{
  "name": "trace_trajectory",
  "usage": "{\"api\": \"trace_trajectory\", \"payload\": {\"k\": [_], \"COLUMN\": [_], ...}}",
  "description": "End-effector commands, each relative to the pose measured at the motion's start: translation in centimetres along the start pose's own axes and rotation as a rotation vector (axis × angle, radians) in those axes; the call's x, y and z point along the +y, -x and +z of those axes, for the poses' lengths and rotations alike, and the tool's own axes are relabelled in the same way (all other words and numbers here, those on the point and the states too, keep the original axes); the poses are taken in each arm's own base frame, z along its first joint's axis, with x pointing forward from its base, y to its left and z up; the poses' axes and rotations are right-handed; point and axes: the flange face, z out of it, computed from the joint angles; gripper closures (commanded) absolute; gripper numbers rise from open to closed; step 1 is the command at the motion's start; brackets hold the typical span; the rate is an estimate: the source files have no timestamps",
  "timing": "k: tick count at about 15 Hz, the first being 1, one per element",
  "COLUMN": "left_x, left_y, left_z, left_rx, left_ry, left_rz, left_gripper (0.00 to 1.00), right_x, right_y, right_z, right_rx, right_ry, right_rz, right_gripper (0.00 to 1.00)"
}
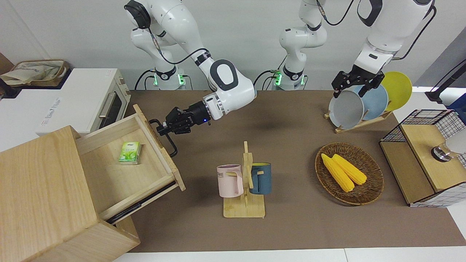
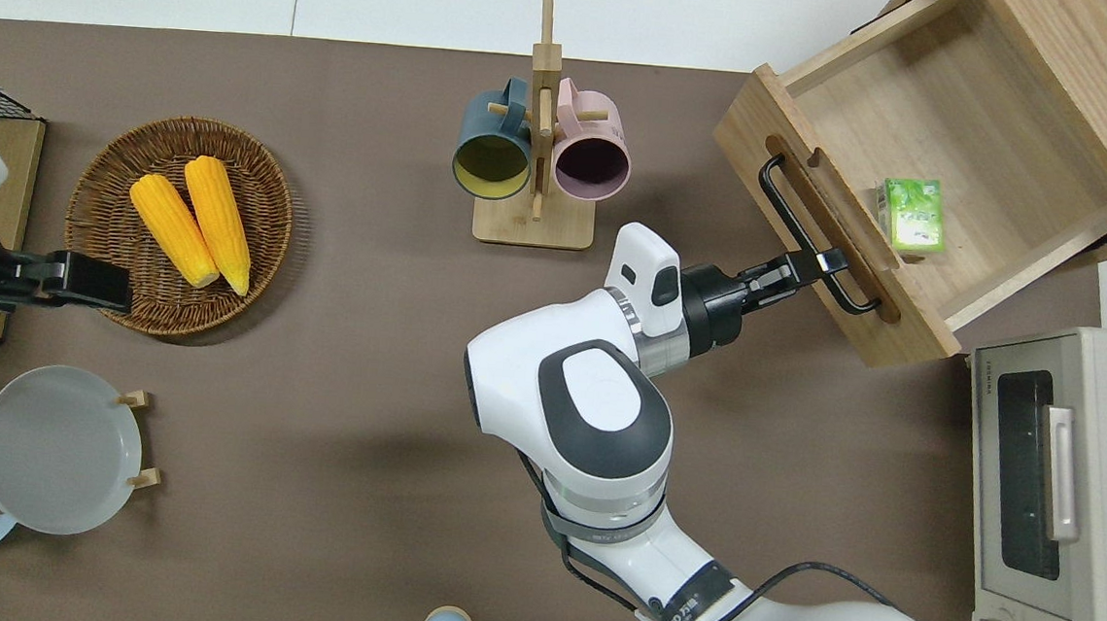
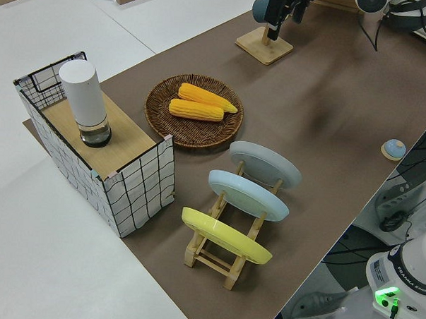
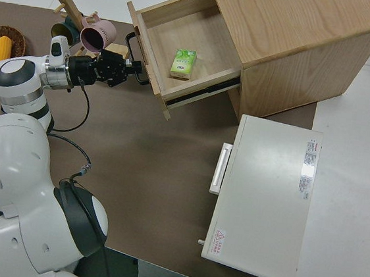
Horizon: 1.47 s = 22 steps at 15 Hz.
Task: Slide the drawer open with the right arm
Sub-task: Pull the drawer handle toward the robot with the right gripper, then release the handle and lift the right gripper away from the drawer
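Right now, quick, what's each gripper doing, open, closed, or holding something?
Right gripper: closed on the black bar handle of the drawer, which is pulled out.
Left gripper: parked; open.

On the desk (image 2: 361, 414) we note a mug rack (image 2: 537, 154) at 12 o'clock, a corn basket (image 2: 179, 226) at 9, plates (image 2: 57, 448) at 7, a toaster oven (image 2: 1056, 502) at 4.

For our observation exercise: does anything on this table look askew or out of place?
Nothing spilled or damaged. The cabinet sits at an angle to the table edge, its drawer pulled open, holding a small green carton. The right gripper grips the black handle.
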Motion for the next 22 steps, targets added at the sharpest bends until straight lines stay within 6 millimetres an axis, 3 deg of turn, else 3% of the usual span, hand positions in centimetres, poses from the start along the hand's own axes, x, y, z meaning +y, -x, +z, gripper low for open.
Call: {"api": "trace_trajectory", "payload": {"k": [1,22], "left_x": [-0.1,-0.1], "left_y": [0.3,0.3], "left_z": [-0.4,-0.4], "left_rx": [0.004,0.004], "left_ry": [-0.013,-0.013], "left_rz": [0.008,0.007], "left_gripper": [0.00,0.00], "right_x": [1.1,1.2], "right_y": [1.7,3.0], "right_z": [-1.6,-4.2], "right_rx": [-0.077,-0.100], "right_ry": [0.006,-0.008], "right_rz": [-0.026,-0.031], "right_gripper": [0.973,0.930]}}
